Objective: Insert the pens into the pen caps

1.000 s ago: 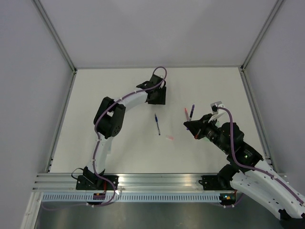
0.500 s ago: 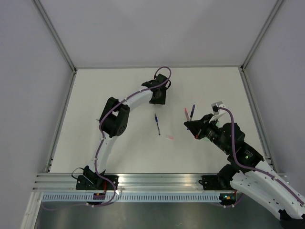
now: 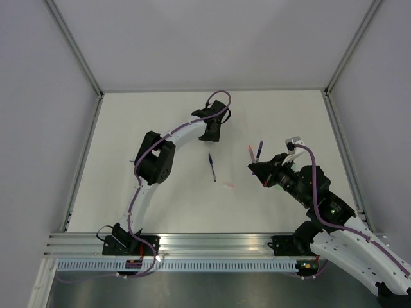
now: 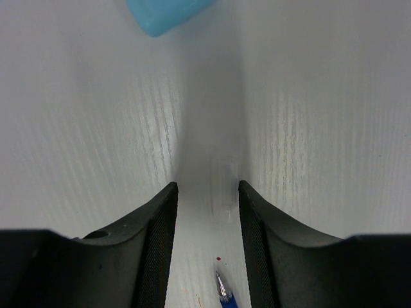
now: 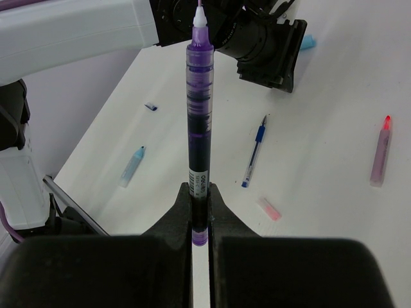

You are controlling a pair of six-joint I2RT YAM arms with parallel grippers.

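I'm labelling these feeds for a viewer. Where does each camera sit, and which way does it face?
Top external: above and behind the bases, looking down on the table; both arms show.
Left wrist: on the left gripper, facing down at the table from close; its two fingers show.
Right wrist: on the right gripper, looking across the table along the held purple pen toward the left gripper; its fingers show.
Shared: the blue pen shows in all three.
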